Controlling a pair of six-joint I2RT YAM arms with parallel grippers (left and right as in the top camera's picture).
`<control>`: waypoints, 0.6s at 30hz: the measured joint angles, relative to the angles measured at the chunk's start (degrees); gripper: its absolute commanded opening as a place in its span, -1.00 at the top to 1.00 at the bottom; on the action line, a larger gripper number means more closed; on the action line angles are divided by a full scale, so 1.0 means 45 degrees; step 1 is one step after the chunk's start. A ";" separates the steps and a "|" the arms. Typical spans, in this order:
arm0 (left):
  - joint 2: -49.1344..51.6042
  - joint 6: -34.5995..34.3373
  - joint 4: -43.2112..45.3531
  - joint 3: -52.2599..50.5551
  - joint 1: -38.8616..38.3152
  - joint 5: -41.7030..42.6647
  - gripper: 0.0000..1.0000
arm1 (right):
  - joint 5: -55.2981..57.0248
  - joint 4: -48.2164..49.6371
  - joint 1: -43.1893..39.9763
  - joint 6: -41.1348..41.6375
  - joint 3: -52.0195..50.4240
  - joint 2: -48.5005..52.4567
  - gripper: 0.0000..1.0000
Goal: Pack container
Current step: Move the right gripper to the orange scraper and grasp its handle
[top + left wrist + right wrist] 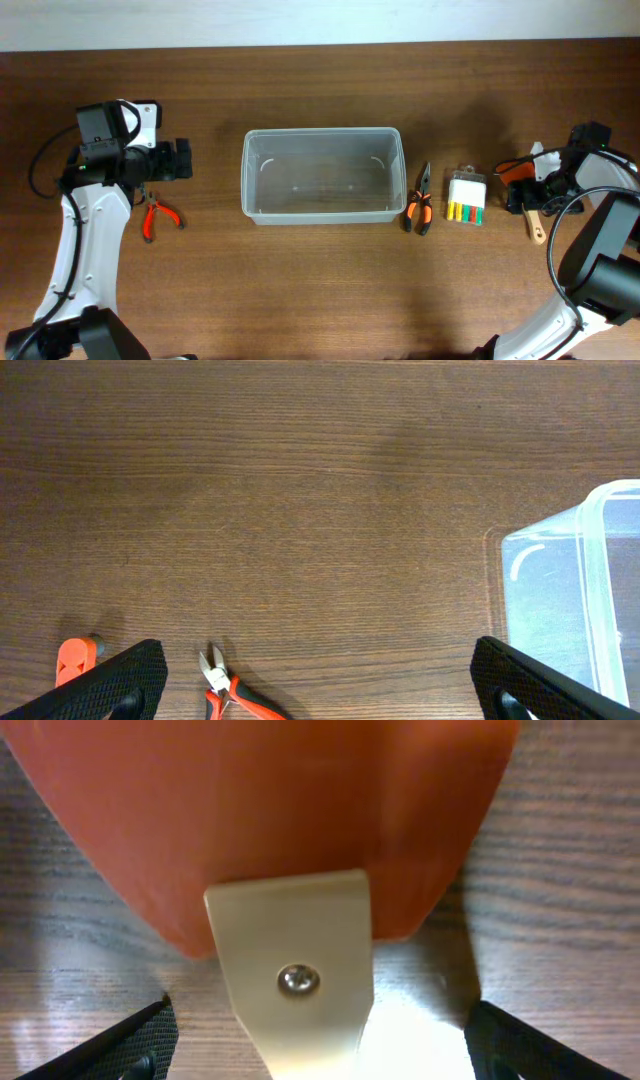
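The container [320,176], a clear rectangular tub, stands empty at the table's middle; its corner shows at the right of the left wrist view [590,590]. My left gripper [184,160] is open and empty, left of the tub, above the wood [315,690]. Red-handled cutters [158,216] lie just below it [232,692]. My right gripper [528,194] is open at the far right. Its fingers [315,1055] stand apart on either side of the pale handle of an orange-bladed scraper [270,830], [516,172].
Orange-and-black pliers [418,208] lie right of the tub. A small white box with coloured pieces [465,197] sits beside them. A small orange object [76,658] shows at the left edge of the left wrist view.
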 measured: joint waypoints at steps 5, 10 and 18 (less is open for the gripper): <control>0.0000 0.0000 0.0000 0.0000 0.0000 0.0000 -0.98 | -0.0010 0.0223 0.0000 -0.0087 0.0000 0.0000 -0.80; 0.0000 0.0000 0.0000 0.0000 0.0000 0.0000 -0.98 | -0.0049 0.0219 0.0078 -0.0102 0.0000 0.0000 -0.61; 0.0000 0.0000 0.0000 0.0000 0.0000 0.0000 -0.98 | -0.0039 0.0335 0.0510 -0.0117 0.0010 0.0005 -0.40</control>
